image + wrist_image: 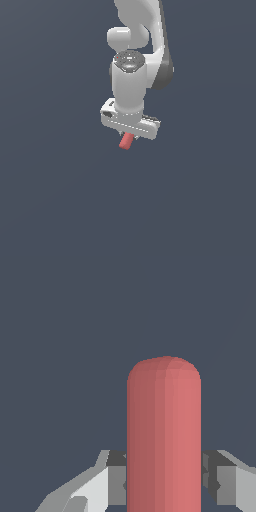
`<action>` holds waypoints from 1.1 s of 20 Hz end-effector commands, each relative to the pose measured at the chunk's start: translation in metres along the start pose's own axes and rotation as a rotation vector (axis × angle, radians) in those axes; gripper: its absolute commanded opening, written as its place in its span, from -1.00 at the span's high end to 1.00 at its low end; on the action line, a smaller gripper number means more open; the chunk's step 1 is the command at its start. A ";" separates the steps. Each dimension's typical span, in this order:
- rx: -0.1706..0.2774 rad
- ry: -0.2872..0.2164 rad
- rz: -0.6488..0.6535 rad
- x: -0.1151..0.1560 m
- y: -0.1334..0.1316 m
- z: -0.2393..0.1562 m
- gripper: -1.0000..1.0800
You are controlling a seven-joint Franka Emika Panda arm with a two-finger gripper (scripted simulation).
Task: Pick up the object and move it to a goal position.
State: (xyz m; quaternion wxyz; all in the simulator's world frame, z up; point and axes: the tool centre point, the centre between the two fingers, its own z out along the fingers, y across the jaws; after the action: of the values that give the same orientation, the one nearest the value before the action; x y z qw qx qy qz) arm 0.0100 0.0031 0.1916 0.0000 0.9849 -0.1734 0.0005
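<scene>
The object (125, 141) is a short matte red-pink rod with a rounded end, sticking out below the white hand of the arm in the exterior view. My gripper (127, 137) is shut on its upper part, so only the lower end shows there. In the wrist view the object (164, 436) fills the middle as a thick pink bar, and the grey fingers (116, 478) press against it on both sides. Its held end is hidden by the hand. No goal marker shows in either view.
The white arm (131, 75) rises above the hand to the exterior view's top edge. Behind everything lies a plain dark blue-grey background (50, 190) with no other objects or edges in sight.
</scene>
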 end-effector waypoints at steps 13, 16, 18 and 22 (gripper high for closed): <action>-0.001 0.000 0.001 0.001 -0.022 -0.163 1.00; -0.001 0.000 0.001 0.002 -0.027 -0.192 1.00; -0.001 -0.001 0.000 0.002 -0.030 -0.209 1.00; -0.001 -0.001 0.000 0.004 -0.034 -0.235 1.00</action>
State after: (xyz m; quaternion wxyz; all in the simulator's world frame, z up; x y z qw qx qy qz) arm 0.0241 0.0324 0.4168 0.0001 0.9849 -0.1733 0.0009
